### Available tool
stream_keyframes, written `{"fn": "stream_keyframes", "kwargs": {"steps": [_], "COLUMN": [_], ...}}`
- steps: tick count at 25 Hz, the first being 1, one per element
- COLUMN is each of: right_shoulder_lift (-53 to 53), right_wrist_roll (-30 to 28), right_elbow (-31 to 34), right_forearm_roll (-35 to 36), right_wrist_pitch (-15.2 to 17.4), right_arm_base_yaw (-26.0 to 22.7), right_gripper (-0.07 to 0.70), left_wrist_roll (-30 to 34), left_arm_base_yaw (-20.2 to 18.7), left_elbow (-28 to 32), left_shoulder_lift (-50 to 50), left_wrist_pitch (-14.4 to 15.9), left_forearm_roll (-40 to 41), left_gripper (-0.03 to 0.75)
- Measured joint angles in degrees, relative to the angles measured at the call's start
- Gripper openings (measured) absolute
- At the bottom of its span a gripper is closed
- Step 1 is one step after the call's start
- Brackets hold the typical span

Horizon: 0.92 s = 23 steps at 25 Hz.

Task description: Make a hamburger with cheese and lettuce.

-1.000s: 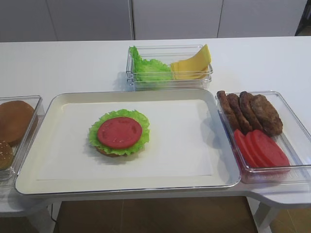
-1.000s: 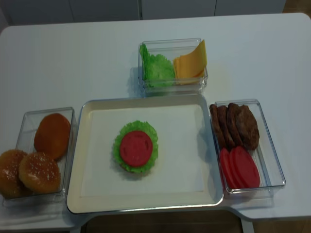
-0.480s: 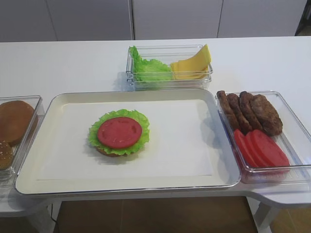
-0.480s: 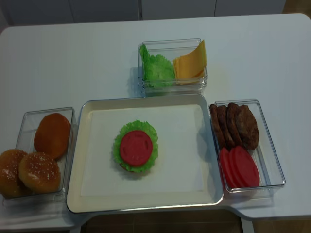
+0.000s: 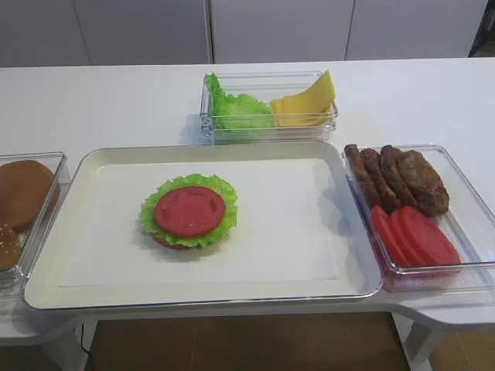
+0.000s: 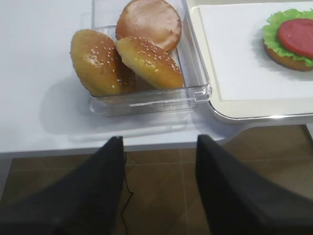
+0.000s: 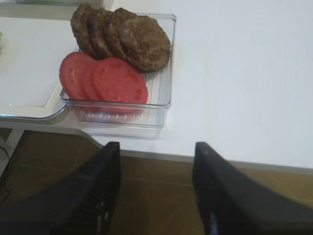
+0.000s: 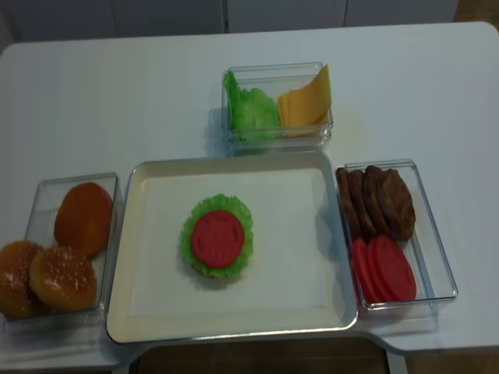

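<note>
Hamburger (image 5: 189,212) sat mid-tray (image 5: 294,232), tomato slice topmost, central for either arm. Cheese (image 5: 305,102) waited unused in the far bin (image 5: 267,78). Both claws, right (image 7: 155,182) and left (image 6: 159,177), hung released off the bench (image 5: 116,100) edge, grasping nothing.

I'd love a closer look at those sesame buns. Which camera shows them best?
The left wrist view: the sesame buns sit at the upper left, seeds plain. The realsense overhead shows them small; the other overhead catches only a sliver; the right wrist shows none.

My pincer's fingers (image 7: 222,196) look like matt black plastic. The bins (image 5: 470,232) I see are clear, glossy plastic. The tray (image 5: 352,224) has a smooth cream face and a shiny metal-looking rim. The table (image 5: 100,100) is smooth matt white. The lettuce (image 5: 189,212) looks ruffled.
</note>
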Motion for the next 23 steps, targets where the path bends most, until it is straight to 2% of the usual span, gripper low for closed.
{"fn": "stream_keyframes", "kwargs": {"steps": [4,10,23], "right_shoulder_lift": [0.0,0.0,0.0], "right_wrist_roll": [0.0,0.0,0.0], "right_elbow": [0.0,0.0,0.0], "right_forearm_roll": [0.0,0.0,0.0], "right_wrist_pitch": [0.0,-0.1,-0.1], "right_arm_base_yaw": [-1.3,-7.0,-7.1], "right_gripper": [0.363,0.341,0.242], "left_wrist_roll": [0.0,0.0,0.0], "left_arm_base_yaw": [0.0,0.0,0.0], "left_elbow": [0.0,0.0,0.0], "left_shoulder_lift": [0.0,0.0,0.0], "left_wrist_pitch": [0.0,0.0,0.0], "left_forearm_roll": [0.0,-0.1,-0.2], "left_gripper": [0.358,0.358,0.358]}}
